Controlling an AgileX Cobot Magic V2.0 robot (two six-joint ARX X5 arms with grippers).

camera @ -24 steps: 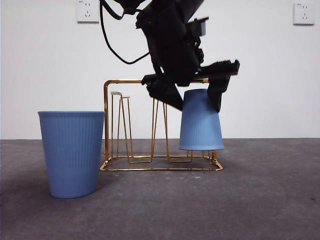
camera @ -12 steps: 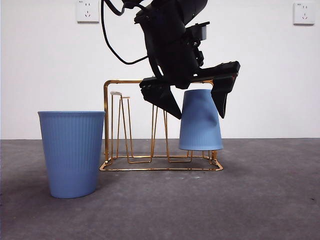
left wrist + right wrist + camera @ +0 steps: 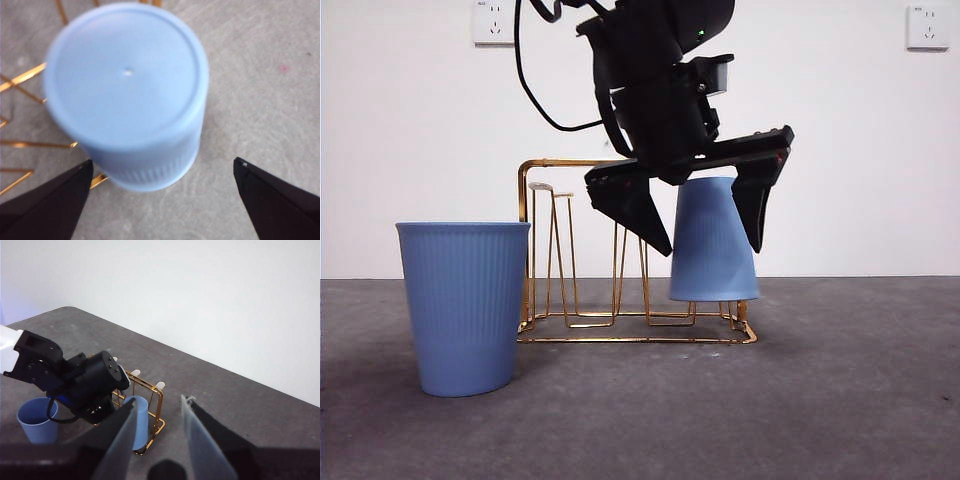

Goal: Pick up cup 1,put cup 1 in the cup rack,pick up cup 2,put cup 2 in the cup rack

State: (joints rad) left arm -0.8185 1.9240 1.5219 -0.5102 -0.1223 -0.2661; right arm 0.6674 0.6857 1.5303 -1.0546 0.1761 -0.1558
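Left gripper [image 3: 705, 232] opened wider than a second ago: jaws then close against the sides of the inverted cup [image 3: 712, 240], now spread and clear of it on both sides. Lowered slightly; upper arm shifted a little leftward in front view. Cup rack [image 3: 534, 180] shifted a little leftward across the table since half a second ago, arched frame corner and base both nearer the upright cup. Inverted cup moved with it, seated on its prong, same small shift leftward.
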